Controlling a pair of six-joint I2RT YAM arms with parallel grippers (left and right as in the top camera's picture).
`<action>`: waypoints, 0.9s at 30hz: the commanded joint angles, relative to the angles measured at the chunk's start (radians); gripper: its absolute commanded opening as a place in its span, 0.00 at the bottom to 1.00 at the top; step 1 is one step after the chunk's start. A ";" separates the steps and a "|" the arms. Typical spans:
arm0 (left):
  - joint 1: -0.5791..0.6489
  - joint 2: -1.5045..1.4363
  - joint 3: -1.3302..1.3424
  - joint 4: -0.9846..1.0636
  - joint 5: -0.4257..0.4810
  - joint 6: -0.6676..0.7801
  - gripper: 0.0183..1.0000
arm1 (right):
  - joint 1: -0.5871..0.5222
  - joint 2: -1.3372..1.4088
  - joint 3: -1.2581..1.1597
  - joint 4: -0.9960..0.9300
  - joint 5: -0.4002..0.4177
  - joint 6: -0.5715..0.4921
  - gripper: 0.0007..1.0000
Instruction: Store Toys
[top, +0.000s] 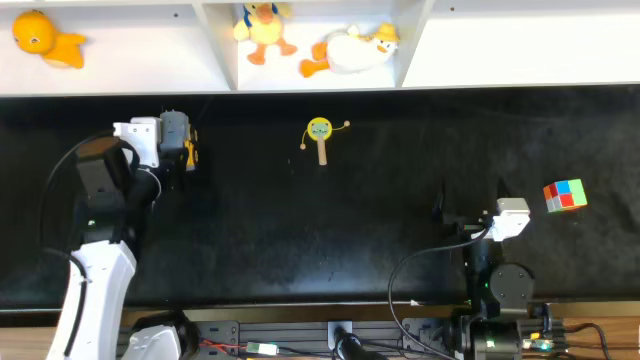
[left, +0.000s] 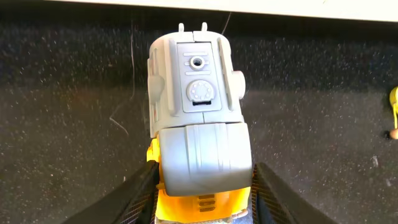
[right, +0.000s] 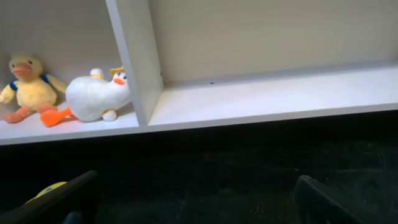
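Note:
My left gripper (left: 205, 190) is shut on a grey and yellow toy vehicle (left: 198, 112), with one finger on each side of its yellow end. From above, the toy vehicle (top: 175, 130) and left gripper (top: 185, 157) are at the far left, near the white shelf (top: 320, 82). A yellow-green rattle (top: 320, 135) with a wooden handle lies on the black mat near the middle. At the right lies a coloured cube (top: 565, 195). My right gripper (top: 470, 205) is raised at the right, and the right gripper (right: 198, 182) is open with nothing between its fingers.
The shelf holds an orange duck (top: 45, 38) in its left bay. The middle bay holds a yellow plush duck (top: 265, 25) and a white plush duck (right: 93, 96). Its right bay (right: 273, 96) is bare. Black mat (top: 320, 230) stretches between the arms.

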 joint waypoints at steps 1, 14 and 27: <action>-0.004 -0.023 0.023 0.010 -0.007 -0.003 0.33 | -0.002 -0.009 -0.014 0.003 -0.003 0.008 1.00; -0.004 -0.017 0.109 -0.008 -0.007 -0.003 0.31 | -0.002 -0.009 -0.014 0.003 -0.003 0.008 1.00; -0.004 0.073 0.243 -0.010 -0.007 -0.003 0.30 | -0.002 -0.009 -0.014 0.003 -0.003 0.008 0.99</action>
